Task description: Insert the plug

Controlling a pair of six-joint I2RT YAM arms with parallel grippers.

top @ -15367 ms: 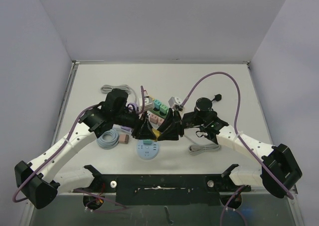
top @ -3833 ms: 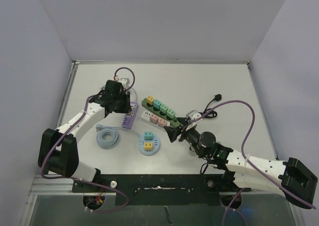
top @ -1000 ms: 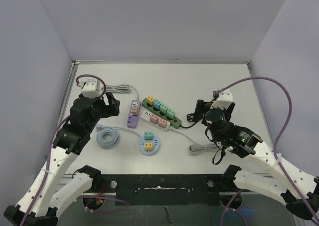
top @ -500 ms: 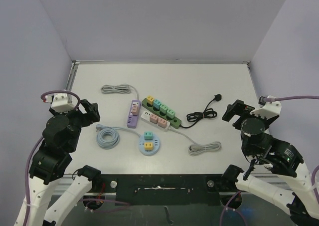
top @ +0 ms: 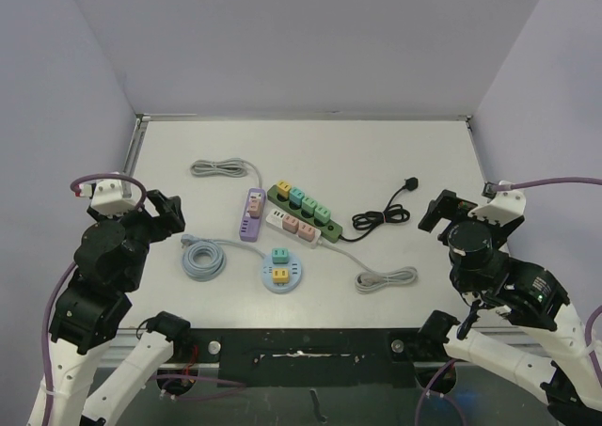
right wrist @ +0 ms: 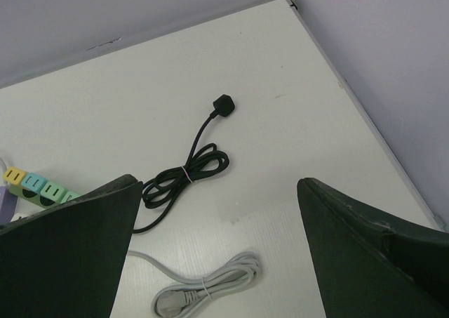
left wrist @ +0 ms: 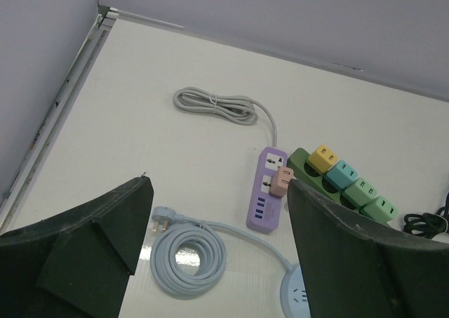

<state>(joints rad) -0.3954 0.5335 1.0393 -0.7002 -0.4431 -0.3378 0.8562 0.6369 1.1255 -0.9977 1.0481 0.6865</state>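
1. White tabletop point(top: 376, 153) carries power strips and coiled cords.
2. Left tool point(left wrist: 217, 184) and right tool point(right wrist: 219, 184) hover at opposite sides, both spread wide and empty.
3. Purple power strip point(left wrist: 265, 189) lies near the middle.
4. Pink plug point(left wrist: 283, 181) sits in the purple power strip.

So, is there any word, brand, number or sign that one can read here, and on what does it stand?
None can be read. The purple power strip, the green power strip and the round blue socket hub show no legible print; any marks there are too small.
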